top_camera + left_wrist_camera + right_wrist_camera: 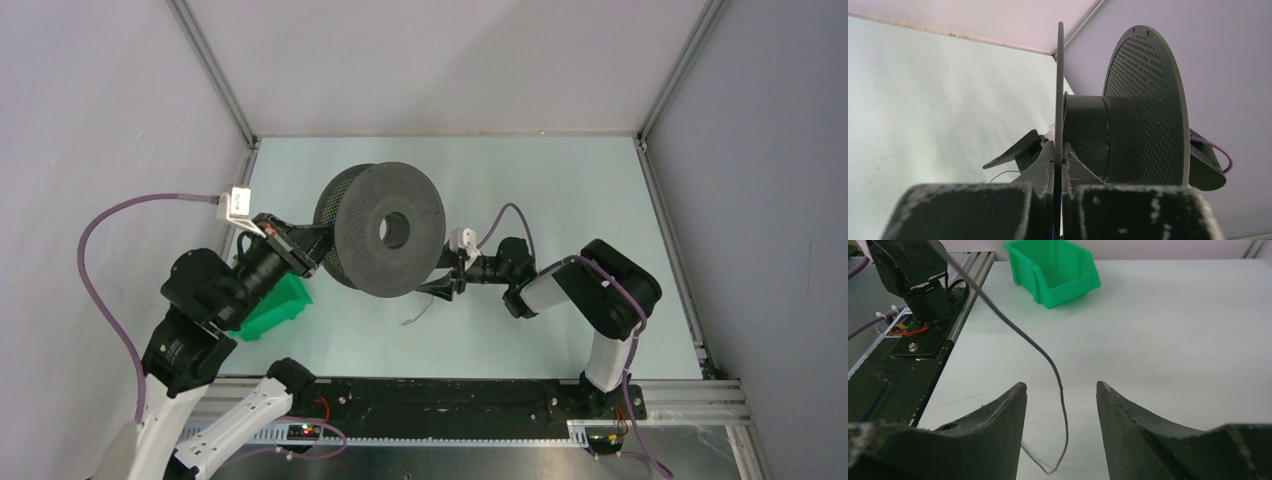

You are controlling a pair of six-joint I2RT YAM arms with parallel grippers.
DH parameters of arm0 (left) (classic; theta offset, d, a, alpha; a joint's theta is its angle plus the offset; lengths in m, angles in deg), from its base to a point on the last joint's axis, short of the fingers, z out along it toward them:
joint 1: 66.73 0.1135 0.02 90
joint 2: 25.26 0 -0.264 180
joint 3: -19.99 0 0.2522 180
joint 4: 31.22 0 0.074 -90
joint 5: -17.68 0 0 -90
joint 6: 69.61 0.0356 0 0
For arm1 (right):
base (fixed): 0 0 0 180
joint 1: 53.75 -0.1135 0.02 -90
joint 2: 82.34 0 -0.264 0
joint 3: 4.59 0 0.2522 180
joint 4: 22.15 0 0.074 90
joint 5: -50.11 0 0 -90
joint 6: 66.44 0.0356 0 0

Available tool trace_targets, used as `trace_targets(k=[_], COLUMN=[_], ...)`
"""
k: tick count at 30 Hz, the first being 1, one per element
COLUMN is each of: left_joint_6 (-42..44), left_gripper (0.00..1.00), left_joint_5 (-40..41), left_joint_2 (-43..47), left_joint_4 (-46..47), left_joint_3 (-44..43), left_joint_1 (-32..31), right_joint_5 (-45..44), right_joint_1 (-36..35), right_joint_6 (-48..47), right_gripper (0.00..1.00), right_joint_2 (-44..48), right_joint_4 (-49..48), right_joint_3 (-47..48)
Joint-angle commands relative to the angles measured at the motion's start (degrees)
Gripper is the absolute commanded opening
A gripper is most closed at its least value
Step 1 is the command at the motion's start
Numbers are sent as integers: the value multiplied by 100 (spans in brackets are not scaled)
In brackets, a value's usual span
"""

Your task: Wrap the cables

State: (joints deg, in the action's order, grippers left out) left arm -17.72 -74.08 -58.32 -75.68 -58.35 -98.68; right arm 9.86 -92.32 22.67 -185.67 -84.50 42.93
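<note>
A dark grey round spool [380, 228] is held up on its edge over the middle of the table. My left gripper [312, 245] is shut on the spool's thin left flange; the left wrist view shows the flange [1059, 100] pinched between the jaws of that gripper [1059, 159]. The cable is a thin black wire [418, 312] that curls onto the table below the spool. My right gripper [447, 278] is open beside the spool's lower right. In the right wrist view the wire [1045, 354] hangs down between the open jaws of this gripper [1061, 387] without touching them.
A green bin [275, 312] sits by the left arm near the table's left edge; it also shows in the right wrist view [1053, 271]. A black mounting rail [440, 400] runs along the near edge. Frame posts and walls close in the table's sides and back.
</note>
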Motion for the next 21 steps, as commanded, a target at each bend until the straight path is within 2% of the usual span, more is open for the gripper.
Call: trace_targets(k=[1, 6, 8, 10, 11, 12, 13, 15, 17, 21], left_joint_6=[-282, -270, -357, -475, -554, -587, -567, -364, -127, 300], left_gripper=[0, 0, 0, 0, 0, 0, 0, 0, 0, 0], left_joint_5=[42, 109, 328, 663, 815, 1111, 1246, 1697, 2110, 2820], left_joint_2=[43, 100, 130, 186, 247, 278, 347, 395, 355, 203], left_joint_4=[794, 971, 1009, 1033, 1041, 1099, 1162, 1362, 1409, 1448], left_joint_3=[-274, -216, -172, -86, -49, 56, 115, 276, 381, 652], left_joint_1=[31, 31, 33, 31, 30, 35, 33, 32, 31, 35], right_joint_5=[-220, -604, -686, -754, -808, -906, -963, -1245, -1550, -2740], right_joint_1=[-83, -158, -220, -255, -269, -276, -323, -448, -646, -1363], right_joint_6=[537, 899, 1115, 1363, 1565, 1653, 1798, 1849, 1684, 713], right_gripper=[58, 56, 49, 37, 26, 20, 10, 0, 0, 0], right_joint_2=[-352, -684, -806, -866, -823, -773, -609, -245, 277, 1530], right_joint_4=[-687, -803, -802, -809, -817, -817, -813, -740, -244, 2097], right_joint_3=[273, 332, 329, 239, 194, 70, -5, -242, -389, -204])
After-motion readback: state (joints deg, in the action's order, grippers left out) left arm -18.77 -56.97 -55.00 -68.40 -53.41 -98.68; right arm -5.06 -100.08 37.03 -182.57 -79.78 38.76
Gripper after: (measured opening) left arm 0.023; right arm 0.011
